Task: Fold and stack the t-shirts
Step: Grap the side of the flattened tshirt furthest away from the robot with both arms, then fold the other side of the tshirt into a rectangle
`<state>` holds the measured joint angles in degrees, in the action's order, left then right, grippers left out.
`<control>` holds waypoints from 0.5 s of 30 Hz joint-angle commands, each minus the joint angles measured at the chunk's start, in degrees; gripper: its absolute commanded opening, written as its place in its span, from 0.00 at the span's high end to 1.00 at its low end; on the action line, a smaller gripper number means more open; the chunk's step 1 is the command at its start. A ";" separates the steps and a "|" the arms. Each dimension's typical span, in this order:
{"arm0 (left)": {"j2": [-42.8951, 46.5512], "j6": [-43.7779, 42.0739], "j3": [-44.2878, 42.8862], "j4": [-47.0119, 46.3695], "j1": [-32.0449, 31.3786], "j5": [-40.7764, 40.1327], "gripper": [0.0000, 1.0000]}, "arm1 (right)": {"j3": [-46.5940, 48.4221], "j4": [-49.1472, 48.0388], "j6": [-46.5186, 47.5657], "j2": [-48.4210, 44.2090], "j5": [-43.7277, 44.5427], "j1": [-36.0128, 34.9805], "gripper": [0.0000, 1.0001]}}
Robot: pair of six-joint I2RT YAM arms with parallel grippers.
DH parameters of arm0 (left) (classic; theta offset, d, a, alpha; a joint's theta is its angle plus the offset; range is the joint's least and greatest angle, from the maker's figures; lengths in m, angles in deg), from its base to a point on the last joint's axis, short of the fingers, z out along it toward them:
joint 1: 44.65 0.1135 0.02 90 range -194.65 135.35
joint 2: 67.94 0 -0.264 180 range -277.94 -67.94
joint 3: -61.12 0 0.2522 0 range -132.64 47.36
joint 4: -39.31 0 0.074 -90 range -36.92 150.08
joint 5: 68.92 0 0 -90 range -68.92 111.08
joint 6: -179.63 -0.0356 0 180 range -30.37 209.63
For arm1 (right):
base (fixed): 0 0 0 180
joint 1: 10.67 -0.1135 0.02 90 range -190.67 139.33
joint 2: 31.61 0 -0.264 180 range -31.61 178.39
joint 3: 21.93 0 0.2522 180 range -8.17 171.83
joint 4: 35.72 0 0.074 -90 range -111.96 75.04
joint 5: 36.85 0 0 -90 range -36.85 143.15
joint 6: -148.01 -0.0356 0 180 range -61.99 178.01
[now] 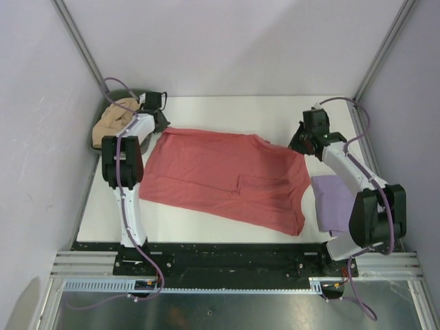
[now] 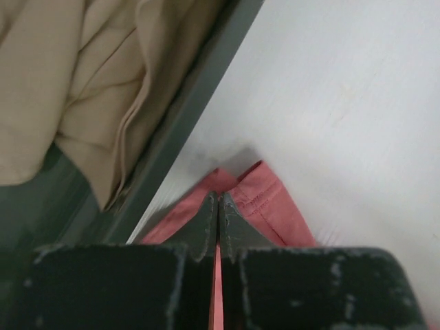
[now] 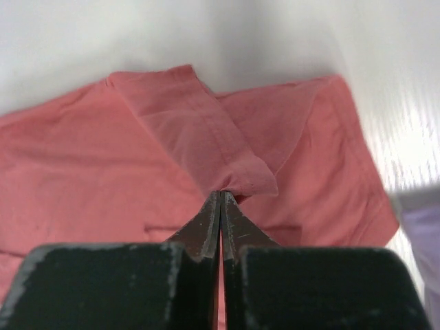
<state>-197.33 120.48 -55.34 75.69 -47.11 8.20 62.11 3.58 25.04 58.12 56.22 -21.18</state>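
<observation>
**Though spread flat, the salmon-red t-shirt is pinched at both far corners**

Where the salmon-red t-shirt lies open across the middle of the white table, its far edge is held at each end. At the shirt's far left corner, the left gripper has its jaws pressed together on a fold of red hem. At the far right corner, by the sleeve, the right gripper is clenched on a raised, folded-over strip of the same red cloth. Just right of the red shirt's near right side, a pale lavender t-shirt lies folded flat on the table. Beyond the red shirt's far left corner, a tan-beige t-shirt sits bunched inside a dark green bin, whose rim runs close beside the pinched corner.
</observation>
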 commanded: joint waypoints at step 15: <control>18.81 -1.92 19.66 -4.30 1.71 -4.73 1.00 | -20.00 5.23 -2.52 -24.15 4.04 -5.66 1.00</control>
<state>-182.64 120.48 -38.09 73.98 -46.17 5.81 43.69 7.39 23.24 38.76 58.60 -26.38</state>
